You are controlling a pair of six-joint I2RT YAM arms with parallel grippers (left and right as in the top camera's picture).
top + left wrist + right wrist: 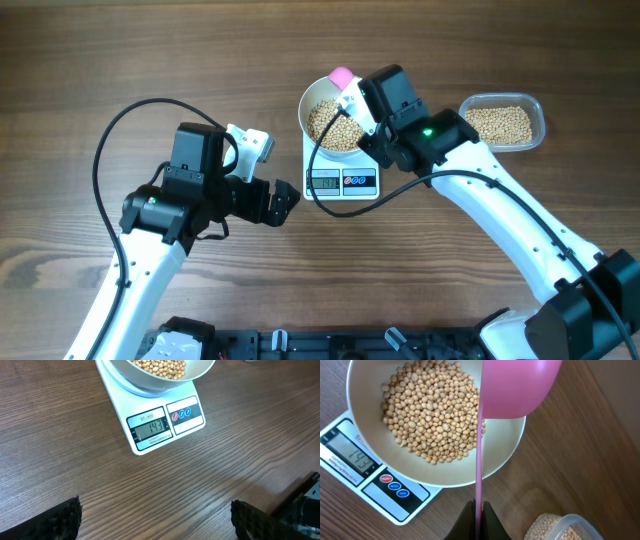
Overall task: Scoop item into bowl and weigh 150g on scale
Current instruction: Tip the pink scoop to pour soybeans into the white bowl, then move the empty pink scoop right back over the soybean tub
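Note:
A white bowl (312, 100) (500, 467) (145, 380) holding tan beans (330, 122) (432, 415) (160, 366) stands on the white scale (343, 181) (165, 420) (395, 505), whose display reads 143. My right gripper (372, 128) (479, 510) is shut on the thin handle of a pink scoop (343, 78) (517, 390). The scoop is tipped on its side over the bowl's rim. My left gripper (290, 197) (155, 517) hangs open over bare table left of the scale, nothing between its fingers.
A clear plastic container (503, 123) (555, 527) with more beans sits right of the scale, behind my right arm. Both arms' black cables (110, 140) loop over the wooden table.

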